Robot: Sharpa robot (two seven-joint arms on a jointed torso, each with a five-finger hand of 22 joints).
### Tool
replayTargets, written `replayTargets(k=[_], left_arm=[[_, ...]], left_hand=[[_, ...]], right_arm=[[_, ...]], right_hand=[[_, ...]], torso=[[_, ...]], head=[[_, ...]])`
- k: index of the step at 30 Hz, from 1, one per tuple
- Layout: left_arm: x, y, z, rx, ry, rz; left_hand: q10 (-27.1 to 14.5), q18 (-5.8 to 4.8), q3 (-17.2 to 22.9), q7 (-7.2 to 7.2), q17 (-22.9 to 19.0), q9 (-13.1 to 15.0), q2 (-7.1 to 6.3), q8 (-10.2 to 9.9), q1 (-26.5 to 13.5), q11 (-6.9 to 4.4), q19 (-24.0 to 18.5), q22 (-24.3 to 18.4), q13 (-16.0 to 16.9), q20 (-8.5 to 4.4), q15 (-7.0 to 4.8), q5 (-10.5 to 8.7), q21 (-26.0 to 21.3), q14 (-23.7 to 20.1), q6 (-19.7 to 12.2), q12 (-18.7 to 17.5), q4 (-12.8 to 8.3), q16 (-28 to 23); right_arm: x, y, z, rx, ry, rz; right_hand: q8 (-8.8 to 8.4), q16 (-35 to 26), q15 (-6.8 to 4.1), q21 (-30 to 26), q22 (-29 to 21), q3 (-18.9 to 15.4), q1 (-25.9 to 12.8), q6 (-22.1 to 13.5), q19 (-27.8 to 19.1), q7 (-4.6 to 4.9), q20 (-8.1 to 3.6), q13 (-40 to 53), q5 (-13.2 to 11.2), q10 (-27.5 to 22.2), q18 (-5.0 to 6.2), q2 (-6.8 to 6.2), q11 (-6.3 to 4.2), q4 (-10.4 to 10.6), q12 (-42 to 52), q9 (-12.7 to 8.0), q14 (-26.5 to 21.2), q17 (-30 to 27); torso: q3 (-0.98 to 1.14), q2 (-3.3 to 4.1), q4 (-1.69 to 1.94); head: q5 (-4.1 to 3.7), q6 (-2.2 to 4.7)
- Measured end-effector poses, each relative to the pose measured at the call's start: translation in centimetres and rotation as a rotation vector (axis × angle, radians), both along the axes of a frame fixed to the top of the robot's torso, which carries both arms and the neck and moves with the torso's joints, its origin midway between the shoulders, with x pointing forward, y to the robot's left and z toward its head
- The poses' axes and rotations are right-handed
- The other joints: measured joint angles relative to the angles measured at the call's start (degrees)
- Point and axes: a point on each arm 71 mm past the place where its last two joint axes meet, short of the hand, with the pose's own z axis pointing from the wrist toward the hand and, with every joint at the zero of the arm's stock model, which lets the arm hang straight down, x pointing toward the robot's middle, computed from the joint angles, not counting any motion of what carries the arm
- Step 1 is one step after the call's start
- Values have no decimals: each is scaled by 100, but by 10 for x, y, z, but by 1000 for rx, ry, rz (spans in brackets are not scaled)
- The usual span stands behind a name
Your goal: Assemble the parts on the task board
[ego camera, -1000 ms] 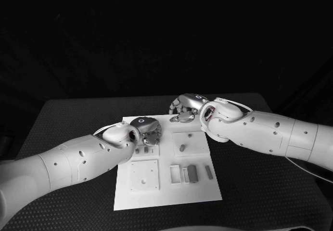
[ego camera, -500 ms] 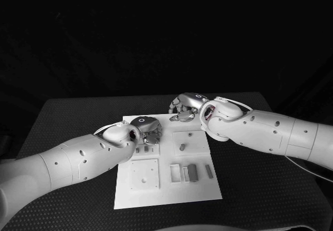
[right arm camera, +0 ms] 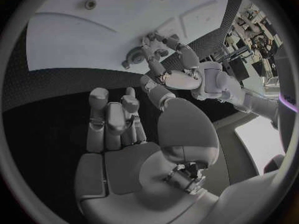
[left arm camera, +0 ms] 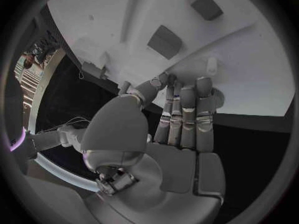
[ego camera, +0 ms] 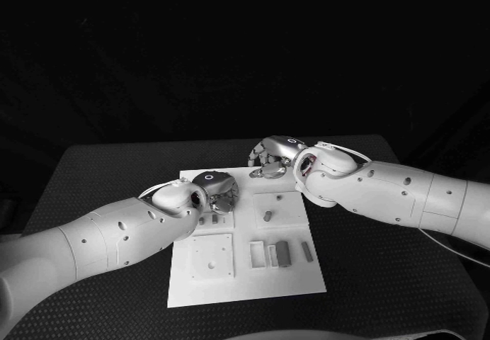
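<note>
Head view: black desk point(ego camera: 102, 184), dark room behind. White task board point(ego camera: 245, 273) at desk centre, long axis 12–6. Grey parts point(ego camera: 281, 253) stand in a row at board's 4 o'clock; one peg point(ego camera: 268, 216) upright mid-board. Left robot hand point(ego camera: 214, 191) over board's 10 o'clock edge, fingers pointing down at board; can't tell if it holds anything. Right robot hand point(ego camera: 274, 157) at board's 12 o'clock edge, fingers curled in. Bare desk on both sides of the board and at 6.

Left wrist view: left robot hand point(left arm camera: 177, 129) part closed, fingers bent and side by side, nothing in them, tips at board point(left arm camera: 124, 15) edge.

Right wrist view: right robot hand point(right arm camera: 118, 129) fingers bent, nothing in grip, over desk just off board point(right arm camera: 81, 40).
</note>
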Motion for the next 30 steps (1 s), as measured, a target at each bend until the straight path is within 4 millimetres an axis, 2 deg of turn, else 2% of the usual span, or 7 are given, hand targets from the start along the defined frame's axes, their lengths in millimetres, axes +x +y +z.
replayTargets(k=[4, 13, 16, 22, 24, 27, 30], left_arm=[[0, 0, 0, 2, -2, 0], [1, 0, -1, 4, -5, -1], [1, 0, -1, 5, -7, -1], [1, 0, -2, 5, -9, -1], [1, 0, -2, 4, -10, -1], [1, 0, -2, 3, -11, -1], [1, 1, -2, 2, -12, -2]], left_hand=[[28, 0, 17, -11, 4, -6, 28, 37, 28, -11, 30, 0, 42, -30, -7, 0, 42, 35, 29, 0, -17, 32], [111, 0, 17, -52, 3, -12, 58, 88, 58, -32, 81, -1, 91, -42, -38, 0, 79, 66, 112, 1, -17, 73], [151, 1, 49, -59, 3, -12, 58, 104, 58, -70, 81, -1, 89, -42, -48, -1, 79, 76, 158, 0, -17, 76], [170, 2, 49, -61, 3, -19, 66, 105, 67, -53, 81, -2, 100, -42, -58, -1, 79, 85, 161, 0, -17, 76], [198, 2, 49, -61, 0, -24, 80, 127, 81, -82, 98, -2, 107, -59, -66, -1, 79, 94, 161, -1, -17, 76], [252, 2, 88, -73, -7, -28, 96, 126, 97, -92, 131, -2, 130, -73, -90, -3, 110, 118, 173, -5, -22, 76], [283, 2, 124, -82, -16, -32, 119, 150, 120, -102, 131, -2, 147, -73, -90, -23, 111, 118, 181, -6, -33, 76]], right_arm=[[0, -1, 0, 8, 2, -3], [0, 0, 0, 17, 4, -4], [0, 0, 0, 19, 5, -4], [1, -1, 0, 24, 4, -6], [1, -2, 0, 32, 6, -9], [2, -4, 0, 47, 8, -16], [3, -6, 1, 66, 11, -25]], right_hand=[[-33, -131, 18, -66, 0, 0, 0, -28, -30, 4, -25, -15, 0, -31, -1, 0, 31, 0, -62, 0, -126, -192], [-54, -131, 8, -67, 0, 0, 0, -46, -63, 8, -12, -16, 0, -32, -3, 0, 31, 0, -62, -1, -136, -211], [-54, -131, 8, -67, 0, 0, 0, -45, -64, 8, -11, -16, 0, -32, -4, 0, 31, 0, -62, -1, -136, -211], [-56, -214, 23, -121, -1, 0, 0, -45, -82, 9, 7, -38, 0, -55, -5, 0, 52, 0, -106, -1, -151, -244], [-104, -523, 49, -324, -87, 32, 0, -119, -205, 81, 86, -172, 0, -183, -5, 0, 69, 32, -338, 7, -261, -406], [-174, -1063, 91, -677, -287, 83, -40, -276, -439, 130, 216, -536, 0, -288, 13, -40, 121, 29, -814, 12, -407, -673], [-183, -1803, 139, -1162, -594, 144, -53, -376, -673, 192, 414, -1041, 0, -369, 149, -53, 162, 32, -1403, 51, -510, -1026]], torso=[[0, -1, 0], [0, -3, 3], [-1, -4, 1], [-1, -4, -2], [-1, -3, -2], [-1, -3, -2], [-1, -3, -1]], head=[[-1, -6], [-7, -13], [-8, -14], [-13, -19], [-15, -19], [-16, -20], [-19, -20]])
